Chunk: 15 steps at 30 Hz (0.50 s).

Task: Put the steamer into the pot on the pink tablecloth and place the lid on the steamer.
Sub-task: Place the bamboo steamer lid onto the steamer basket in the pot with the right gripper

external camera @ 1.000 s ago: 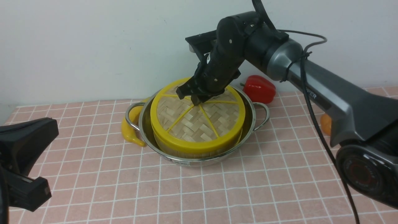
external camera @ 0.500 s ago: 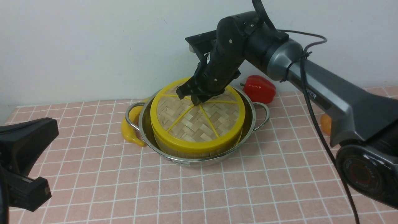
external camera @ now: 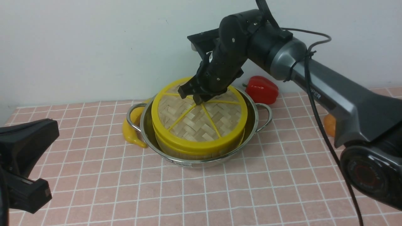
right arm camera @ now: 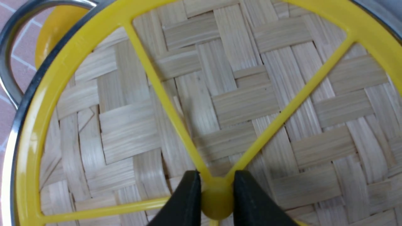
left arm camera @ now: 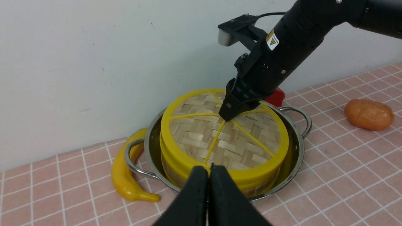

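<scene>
The shiny pot [external camera: 255,121] stands on the pink tablecloth [external camera: 220,194] near the back wall. Inside it sits the steamer [external camera: 188,153]; only its bamboo wall and yellow rim show, its contents are hidden. The woven lid [external camera: 204,124] covers the steamer's top; I cannot tell whether it rests fully on it. My right gripper [external camera: 196,98] reaches down from above and is shut on the lid's yellow centre hub [right arm camera: 216,197]. In the left wrist view my left gripper [left arm camera: 209,171] hangs shut and empty in front of the pot, apart from it.
A yellow banana [external camera: 132,131] lies against the pot's left handle. A red pepper [external camera: 262,89] sits behind the pot by the wall. A brown-orange potato [left arm camera: 369,113] lies on the cloth to the right. The wall stands close behind.
The right gripper and the lid have shifted very slightly up. The left arm has not moved.
</scene>
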Available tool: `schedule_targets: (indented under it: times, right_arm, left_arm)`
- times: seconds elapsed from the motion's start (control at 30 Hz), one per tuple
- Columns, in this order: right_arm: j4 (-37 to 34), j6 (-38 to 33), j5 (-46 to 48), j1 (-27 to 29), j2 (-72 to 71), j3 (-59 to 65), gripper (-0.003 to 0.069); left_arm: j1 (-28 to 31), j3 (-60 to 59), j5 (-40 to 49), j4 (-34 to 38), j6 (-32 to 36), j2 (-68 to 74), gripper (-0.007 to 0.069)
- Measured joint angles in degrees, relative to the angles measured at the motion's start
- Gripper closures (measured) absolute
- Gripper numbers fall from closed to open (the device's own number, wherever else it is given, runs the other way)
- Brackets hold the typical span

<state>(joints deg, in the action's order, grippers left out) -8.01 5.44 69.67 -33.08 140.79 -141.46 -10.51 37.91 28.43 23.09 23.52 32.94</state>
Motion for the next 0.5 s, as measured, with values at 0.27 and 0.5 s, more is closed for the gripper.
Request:
schedule_targets:
  times: [0.27, 0.5]
  right_arm:
    - [0.0, 0.0, -1.1, 0.0, 0.4, 0.0, 0.0514]
    - [-0.5, 0.0, -1.3, 0.0, 0.5, 0.0, 0.0514]
  left_arm:
    - [0.0, 0.0, 0.0, 0.0, 0.0, 0.0, 0.0623]
    - [0.0, 0.0, 0.0, 0.0, 0.0, 0.0, 0.0623]
